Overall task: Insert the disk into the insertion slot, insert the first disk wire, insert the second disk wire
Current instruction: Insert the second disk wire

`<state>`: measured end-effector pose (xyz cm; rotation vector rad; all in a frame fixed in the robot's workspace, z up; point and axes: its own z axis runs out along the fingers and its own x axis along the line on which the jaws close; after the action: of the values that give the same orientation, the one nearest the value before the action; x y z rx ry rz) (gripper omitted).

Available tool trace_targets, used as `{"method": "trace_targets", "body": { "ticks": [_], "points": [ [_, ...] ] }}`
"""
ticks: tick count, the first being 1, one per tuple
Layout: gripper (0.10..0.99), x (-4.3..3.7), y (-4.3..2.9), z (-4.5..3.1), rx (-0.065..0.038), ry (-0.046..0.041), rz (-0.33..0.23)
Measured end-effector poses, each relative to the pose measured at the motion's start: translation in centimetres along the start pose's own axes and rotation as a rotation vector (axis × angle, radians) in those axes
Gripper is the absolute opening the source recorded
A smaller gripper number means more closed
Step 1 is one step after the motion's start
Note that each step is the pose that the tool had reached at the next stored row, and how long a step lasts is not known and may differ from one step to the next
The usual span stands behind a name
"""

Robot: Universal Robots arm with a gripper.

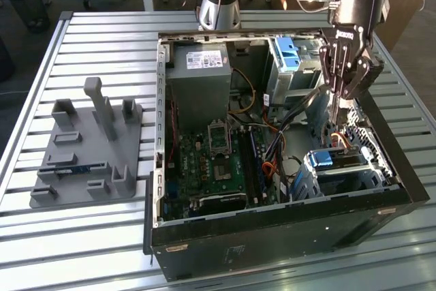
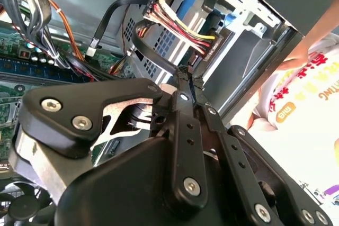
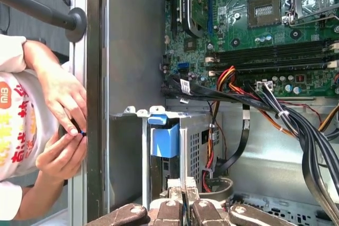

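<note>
Gripper (image 1: 335,119) hangs inside the computer case (image 1: 272,236) with its fingers pressed together, the tips just beside a bundle of coloured wires (image 2: 180,22). Below it sits the disk (image 1: 337,161) with its blue tab, already inside the silver perforated slot (image 1: 375,168).

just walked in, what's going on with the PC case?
The arm's gripper hangs inside the open PC case, close to the insertion slot. The disk already sits in that slot, blue tab showing. The gripper's fingers are shut, tips at a black cable beside a plug of coloured wires; whether they clamp it is unclear. A person's hands hold something small just beyond the case.
</note>
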<state>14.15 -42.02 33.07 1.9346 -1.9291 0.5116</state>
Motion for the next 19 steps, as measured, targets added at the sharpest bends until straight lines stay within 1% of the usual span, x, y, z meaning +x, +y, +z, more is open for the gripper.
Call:
{"method": "trace_targets", "body": {
  "ticks": [1,2,4,5,6,7,8,9,11,12,14,16,17,19],
  "points": [
    [0.149,0.03,-0.03,0.02,0.000,-0.0008,0.000],
    [0.149,0.13,-0.03,0.07,0.000,-0.0044,0.000],
    [0.149,0.30,-0.03,0.18,0.000,-0.0184,0.000],
    [0.149,0.37,-0.03,0.21,0.000,-0.0280,0.000],
    [0.149,0.43,-0.03,0.23,0.000,-0.0424,0.000],
    [0.149,0.47,-0.03,0.26,0.000,-0.0593,0.001],
    [0.149,0.52,-0.03,0.30,0.001,-0.0782,0.001],
    [0.149,0.59,-0.03,0.35,0.001,-0.0927,0.001],
    [0.149,0.79,-0.02,0.45,0.001,-0.1140,0.001],
    [0.149,0.90,-0.03,0.51,0.001,-0.1229,0.001],
    [0.149,1.17,-0.02,0.64,0.001,-0.1357,0.001],
    [0.149,1.50,-0.01,0.77,0.001,-0.1455,0.001],
    [0.149,1.69,-0.01,0.79,0.001,-0.1481,0.001],
    [0.149,2.17,-0.01,0.58,0.001,-0.1536,0.001]
  ]
}}
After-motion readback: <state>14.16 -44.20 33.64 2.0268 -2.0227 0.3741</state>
